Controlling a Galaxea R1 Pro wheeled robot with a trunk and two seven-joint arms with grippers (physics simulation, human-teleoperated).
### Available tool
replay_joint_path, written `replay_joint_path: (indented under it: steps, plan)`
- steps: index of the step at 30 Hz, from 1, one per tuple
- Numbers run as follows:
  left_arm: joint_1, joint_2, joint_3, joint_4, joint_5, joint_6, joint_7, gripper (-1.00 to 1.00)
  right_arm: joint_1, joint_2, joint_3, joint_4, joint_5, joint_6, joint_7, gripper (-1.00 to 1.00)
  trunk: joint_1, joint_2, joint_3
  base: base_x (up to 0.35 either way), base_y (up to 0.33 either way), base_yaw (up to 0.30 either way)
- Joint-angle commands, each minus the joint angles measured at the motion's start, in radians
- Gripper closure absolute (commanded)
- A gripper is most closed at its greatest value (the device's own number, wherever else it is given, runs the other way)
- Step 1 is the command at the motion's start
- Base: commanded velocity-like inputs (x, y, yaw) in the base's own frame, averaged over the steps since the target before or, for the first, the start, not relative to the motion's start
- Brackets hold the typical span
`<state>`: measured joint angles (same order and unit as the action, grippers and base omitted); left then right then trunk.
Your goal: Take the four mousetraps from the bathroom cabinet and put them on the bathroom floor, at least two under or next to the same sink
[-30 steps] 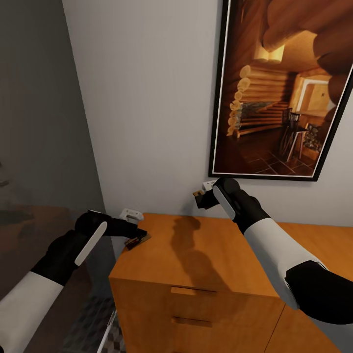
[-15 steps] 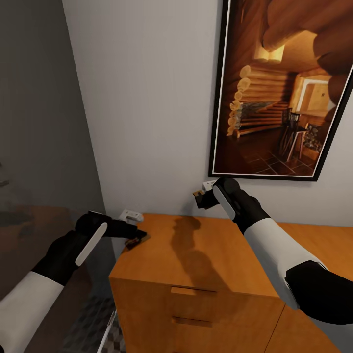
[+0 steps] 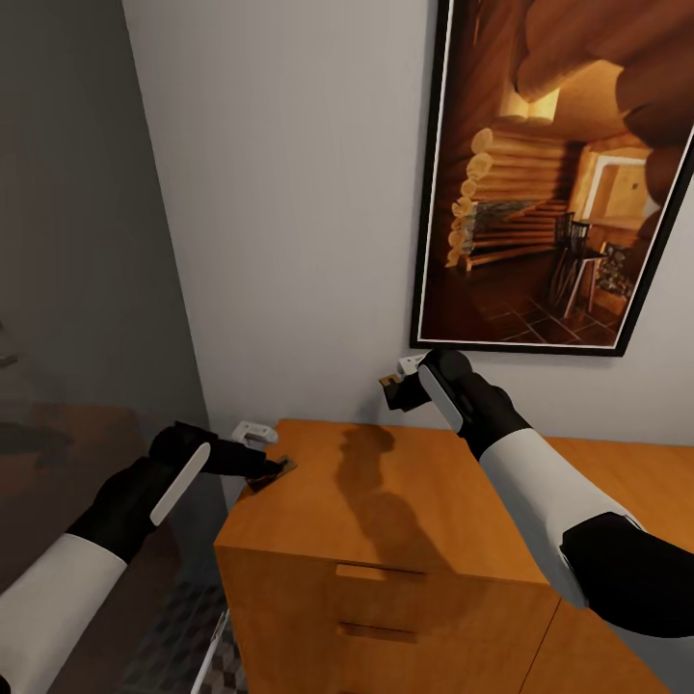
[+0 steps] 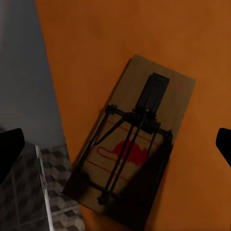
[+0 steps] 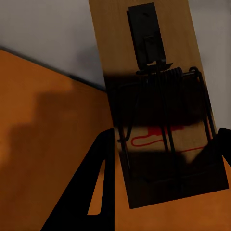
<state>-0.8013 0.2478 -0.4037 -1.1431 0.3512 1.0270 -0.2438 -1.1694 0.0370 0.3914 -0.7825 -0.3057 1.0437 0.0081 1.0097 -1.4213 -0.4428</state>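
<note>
The orange-brown cabinet [image 3: 405,520] stands against the white wall. One mousetrap [image 3: 273,472] lies flat at the left edge of its top, and in the left wrist view this mousetrap [image 4: 132,144] overhangs the edge a little. My left gripper [image 3: 267,461] hovers just over it, open, with the fingertips [image 4: 9,149] far out on either side. My right gripper [image 3: 397,390] is raised above the cabinet's back edge, shut on a second mousetrap [image 5: 154,96] held up in front of the wall. The patterned bathroom floor [image 3: 183,636] shows beside the cabinet.
A large framed picture of a log cabin [image 3: 559,173] hangs on the wall above the cabinet. A dark grey glossy panel [image 3: 77,289] rises at the left, close to my left arm. Drawer handles [image 3: 381,571] run across the cabinet's front.
My left gripper has sunk slightly down and to the left over the trap on the cabinet. The right arm and its trap have stayed still.
</note>
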Motion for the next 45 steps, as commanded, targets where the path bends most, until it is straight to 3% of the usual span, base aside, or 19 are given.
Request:
replay_joint_path:
  steps: [1, 13, 33, 45]
  plan:
    - [-0.001, 0.001, -0.001, 0.001, -0.01, 0.001, -0.01, -1.0, -0.001, 0.0, 0.001, -0.001, -0.001, 0.003, 0.001, 1.0, 0.0, -0.001, -0.001, 0.0, 0.0, 0.0]
    - [-0.001, 0.0, -0.001, 0.008, -0.011, -0.001, -0.01, -1.0, -0.001, 0.0, 0.001, -0.001, -0.001, 0.003, 0.0, 1.0, 0.0, -0.001, -0.001, 0.0, 0.0, 0.0]
    - [-0.001, -0.03, -0.002, 0.007, -0.021, -0.001, -0.009, -1.0, -0.001, 0.0, 0.001, 0.0, -0.001, 0.003, 0.0, 1.0, 0.0, -0.001, -0.001, 0.0, 0.0, 0.0]
    - [-0.001, -0.089, 0.001, 0.012, -0.133, 0.002, -0.015, -1.0, -0.001, 0.001, 0.003, 0.0, -0.001, 0.003, -0.002, 1.0, 0.0, -0.001, -0.001, 0.0, 0.0, 0.0]
